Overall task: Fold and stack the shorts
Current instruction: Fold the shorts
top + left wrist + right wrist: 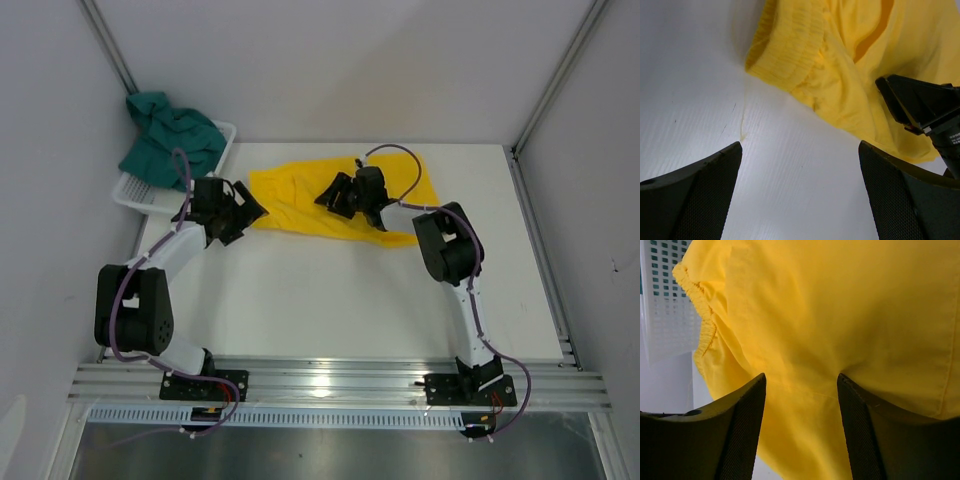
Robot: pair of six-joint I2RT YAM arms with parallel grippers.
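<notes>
**Task status.** No fold has been made and no stack started; both steps remain for both garments, as far as can be judged.

**Far left.** The dark teal-green shorts [168,138] lie crumpled in and over the white mesh basket [135,192], at the left rear corner of the table [330,300]. The cloth is soft and heavily creased, while the basket is rigid plastic with a regular rectangular grid.

**Left gripper.** The left gripper [243,208] is held fully open just beside the left edge of the yellow garment. Only bare table is seen between its textured black fingers [700,195], and nothing is held.

**Centre.** The bright yellow shorts [300,188] are spread on the table, rumpled and not squared. The waistband [790,55] is ribbed, elasticated and curled over on itself. The body cloth is thin and smooth, with soft folds and a gathered edge [702,320].

**Right gripper.** The right gripper [347,196] is set down over the middle of the yellow shorts. Its jaws stand partly apart with cloth between them. It cannot be told whether a fold is pinched.
</notes>
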